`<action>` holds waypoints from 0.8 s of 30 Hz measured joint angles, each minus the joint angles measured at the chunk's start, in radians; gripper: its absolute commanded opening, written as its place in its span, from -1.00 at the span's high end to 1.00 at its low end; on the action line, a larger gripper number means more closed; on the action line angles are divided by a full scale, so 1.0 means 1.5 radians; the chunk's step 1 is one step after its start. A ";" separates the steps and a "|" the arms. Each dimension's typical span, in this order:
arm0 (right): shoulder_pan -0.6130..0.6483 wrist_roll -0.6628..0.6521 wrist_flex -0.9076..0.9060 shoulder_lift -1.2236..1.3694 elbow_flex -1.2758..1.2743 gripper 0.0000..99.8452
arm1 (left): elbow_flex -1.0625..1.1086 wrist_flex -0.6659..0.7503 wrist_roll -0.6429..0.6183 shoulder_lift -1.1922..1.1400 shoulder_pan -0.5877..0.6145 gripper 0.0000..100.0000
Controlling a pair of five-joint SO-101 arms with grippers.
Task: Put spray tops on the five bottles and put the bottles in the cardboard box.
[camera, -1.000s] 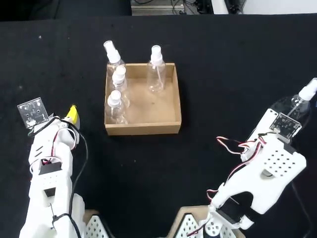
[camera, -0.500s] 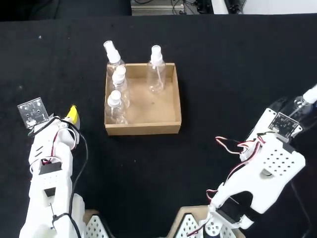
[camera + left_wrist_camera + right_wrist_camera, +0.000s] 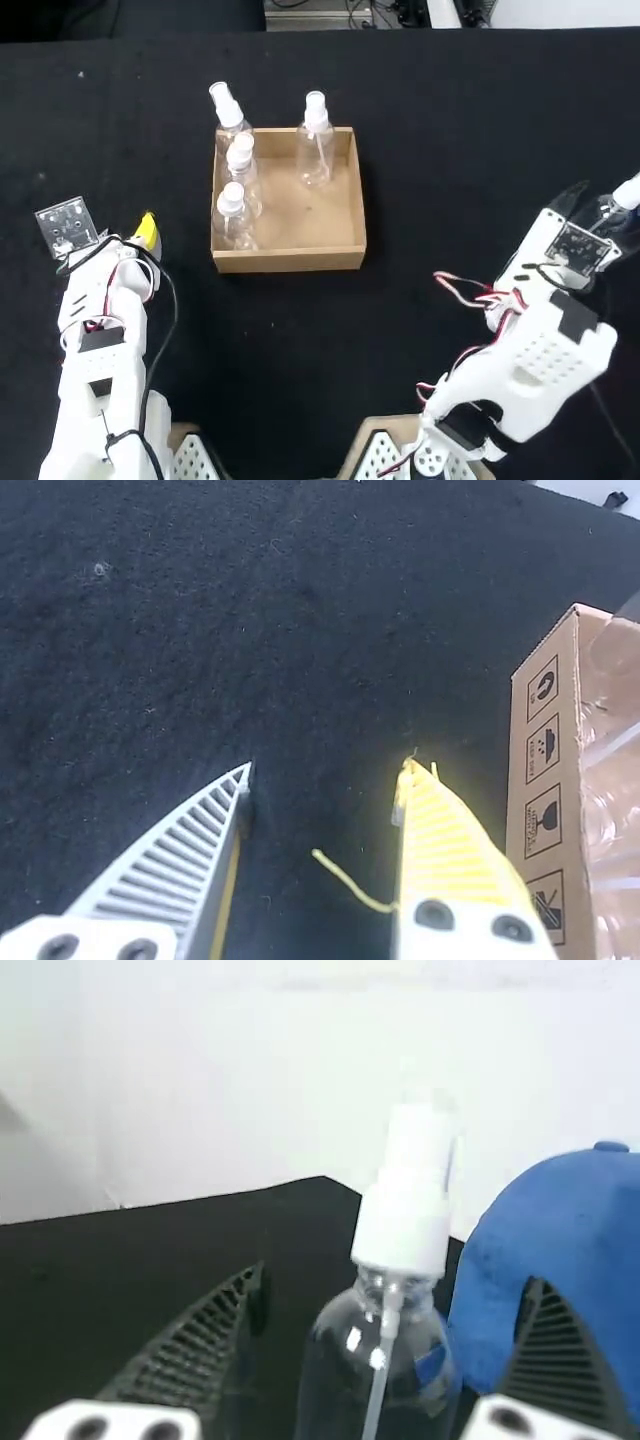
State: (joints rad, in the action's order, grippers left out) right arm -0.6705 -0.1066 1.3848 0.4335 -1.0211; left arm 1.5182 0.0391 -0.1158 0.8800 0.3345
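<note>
Jaws are spread on both arms: the left gripper (image 3: 328, 770) empty, left of the cardboard box (image 3: 288, 260); the right gripper (image 3: 392, 1285) around a capped bottle (image 3: 608, 208) far right. Three bottles (image 3: 232, 215) are seen inside the box, a fourth (image 3: 225, 105) at its far-left corner.

A table (image 3: 450, 120) covered in black cloth is lit evenly. A plain white wall (image 3: 200, 1070) rises past one edge. Beyond the far edge, dark cables (image 3: 385, 12) lie on a pale surface.
</note>
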 measured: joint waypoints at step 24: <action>0.001 0.000 -0.138 -0.020 0.000 0.32 | 0.000 0.000 0.000 0.000 0.000 0.58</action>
State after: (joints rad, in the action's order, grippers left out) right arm -0.6690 -0.1066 1.1776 0.4028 -1.0211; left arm 1.5182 0.0391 -0.1158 0.8800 0.3345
